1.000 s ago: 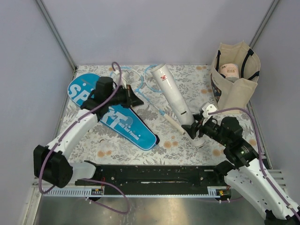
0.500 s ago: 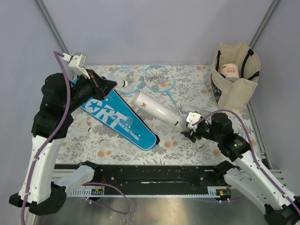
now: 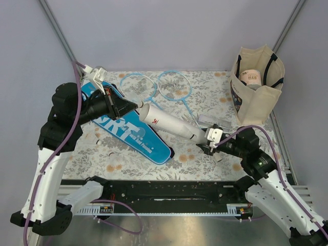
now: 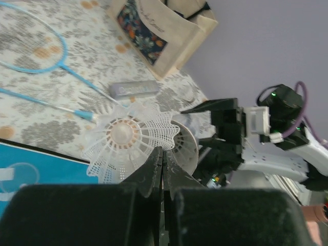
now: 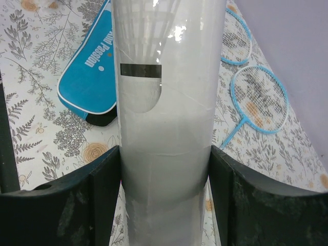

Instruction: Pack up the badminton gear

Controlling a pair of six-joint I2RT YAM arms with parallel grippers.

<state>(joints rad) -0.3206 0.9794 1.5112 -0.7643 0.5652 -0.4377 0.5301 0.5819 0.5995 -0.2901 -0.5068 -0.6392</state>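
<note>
The floral table (image 3: 118, 160) is seen from above. The blue "SPORT" cover (image 3: 138, 136) is laid slantwise from the far-left corner towards the middle. A beige tote (image 3: 259, 97) is stood at the far-right corner. The white tube (image 3: 169, 123) is gripped at its right end by the right hand (image 3: 204, 139) and is held aslant over the table's middle. Two light-blue rackets (image 3: 174, 84) are laid by the far edge. The shuttlecock (image 4: 125, 136) is pinched by its skirt in the clenched left hand (image 4: 161, 154), right at the tube's mouth.
</note>
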